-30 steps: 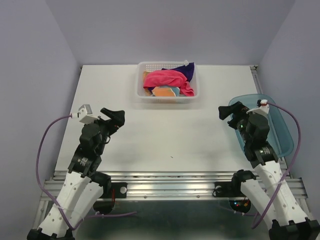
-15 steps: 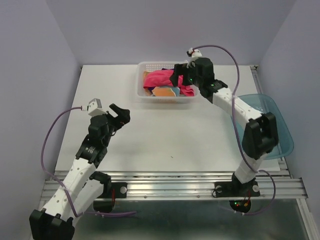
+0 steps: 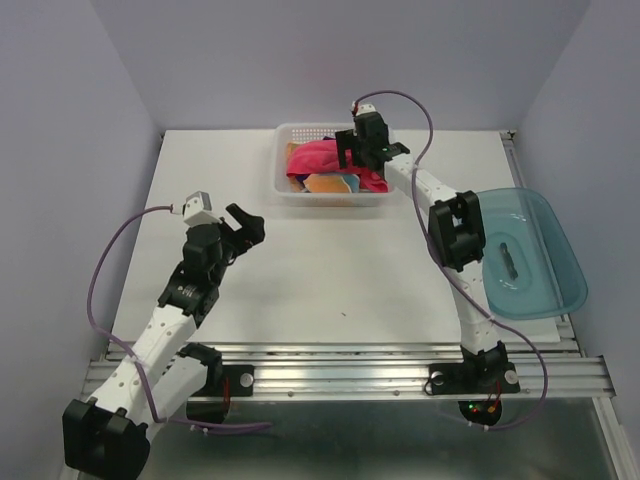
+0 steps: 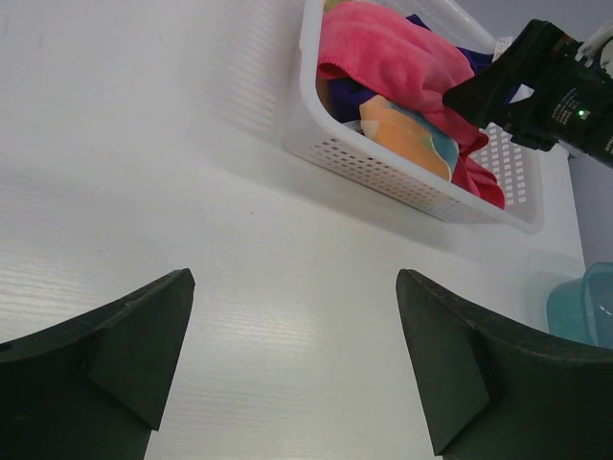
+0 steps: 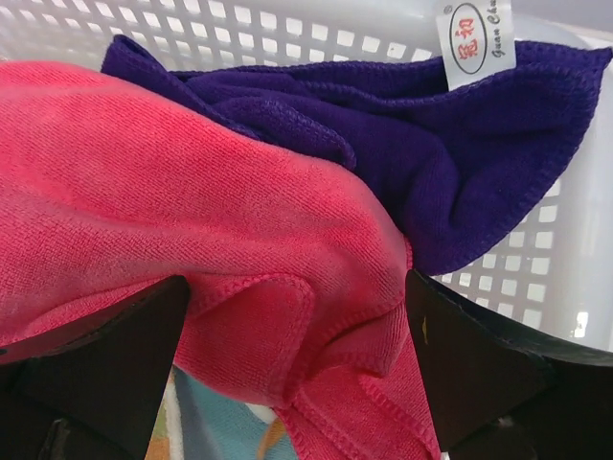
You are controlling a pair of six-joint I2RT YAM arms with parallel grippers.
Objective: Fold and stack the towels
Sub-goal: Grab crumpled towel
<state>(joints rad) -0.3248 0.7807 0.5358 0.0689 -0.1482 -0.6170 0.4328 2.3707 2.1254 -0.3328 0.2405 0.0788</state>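
The three towels lie crumpled in the white basket (image 3: 281,168). The pink towel (image 3: 318,157) is on top, the orange polka-dot towel (image 3: 326,183) at the front, and the purple towel (image 5: 460,144) behind. My right gripper (image 3: 352,158) reaches into the basket. It is open in the right wrist view (image 5: 297,287), with its jaws wide on either side of a fold of the pink towel (image 5: 192,172). My left gripper (image 3: 250,222) is open and empty over bare table, left of and nearer than the basket. It also shows in the left wrist view (image 4: 295,278).
The basket stands at the back centre of the white table (image 3: 330,270). A translucent teal tray (image 3: 560,265) sits at the right edge. The right arm stretches from its base up across the table's right side.
My right arm has swung from beside the teal tray out to the basket and lowered onto the pink towel. My left gripper has shifted slightly forward and right.
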